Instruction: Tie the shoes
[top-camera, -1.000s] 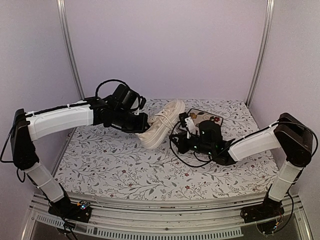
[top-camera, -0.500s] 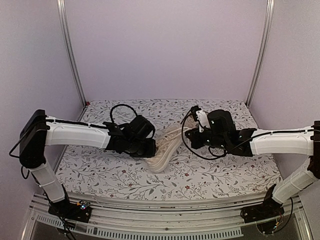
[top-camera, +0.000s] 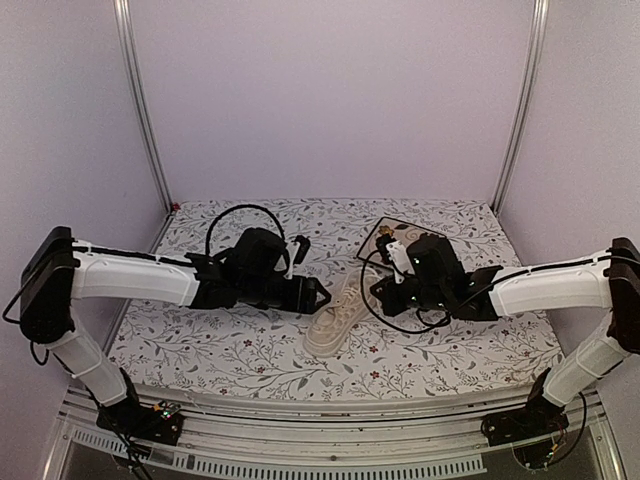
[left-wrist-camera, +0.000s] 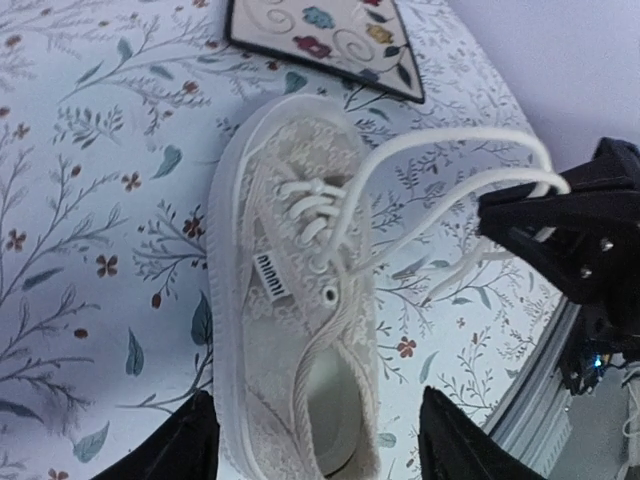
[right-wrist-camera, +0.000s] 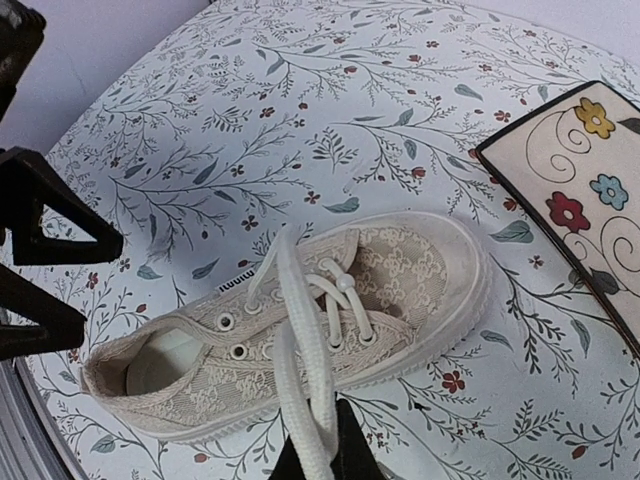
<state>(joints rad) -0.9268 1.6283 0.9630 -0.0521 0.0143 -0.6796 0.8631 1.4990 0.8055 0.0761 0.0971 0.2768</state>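
The shoe (top-camera: 338, 312), cream lace canvas with a pale sole, stands upright on the floral cloth, toe towards the tile. My left gripper (left-wrist-camera: 315, 400) is open, its black fingers (left-wrist-camera: 185, 440) on either side of the heel (right-wrist-camera: 120, 365) without touching it. My right gripper (right-wrist-camera: 320, 452) is shut on both white laces (right-wrist-camera: 305, 350), which run slack from the eyelets across the shoe's side. In the left wrist view the laces (left-wrist-camera: 440, 155) arc rightwards to the right gripper (left-wrist-camera: 545, 215). From above, the left gripper (top-camera: 312, 294) and right gripper (top-camera: 384, 290) flank the shoe.
A square floral tile (top-camera: 392, 233) lies just beyond the shoe's toe, its dark edge close to it (right-wrist-camera: 585, 190). The floral cloth (top-camera: 230, 340) covers the table. A metal rail (top-camera: 330, 410) marks the near edge. Black cables loop around both wrists.
The left gripper has opened and let go of the shoe, which now rests flat on its sole. The right gripper has dropped lower and nearer, still holding the laces.
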